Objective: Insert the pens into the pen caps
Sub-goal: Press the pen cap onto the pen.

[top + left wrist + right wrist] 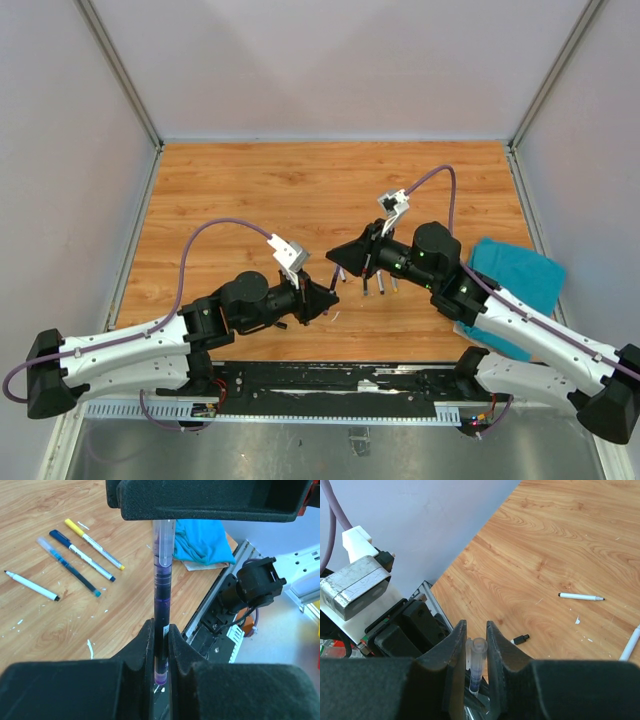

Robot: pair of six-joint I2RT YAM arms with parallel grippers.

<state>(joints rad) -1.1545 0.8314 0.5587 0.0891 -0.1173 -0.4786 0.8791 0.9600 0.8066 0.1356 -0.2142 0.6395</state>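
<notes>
**A:** What is the left gripper (160,628) doing?

**B:** Its jaws are pressed together on the purple pen (161,587), low on the barrel. In the left wrist view the pen stands toward twelve o'clock, its free end offered to the other arm.

**A:** And the right gripper (475,625)?

**B:** It faces the left one above the middle of the table (560,545). Its fingers flank the clear cap (479,652) at that pen's end, very close on both sides. I cannot tell whether they squeeze it, or how far the cap sits on.

**A:** Why work in mid-air?

**B:** My guess is that the two arms can put pen and cap on one line and push. A thin pen lying on wood would roll.

**A:** What else is there?

**B:** Four loose pens (83,555) lie at ten o'clock of the held pen. The teal cloth (202,537) is at one o'clock, by the table's edge. In the right wrist view a small black cap (520,639) lies at two o'clock of the fingers.
</notes>
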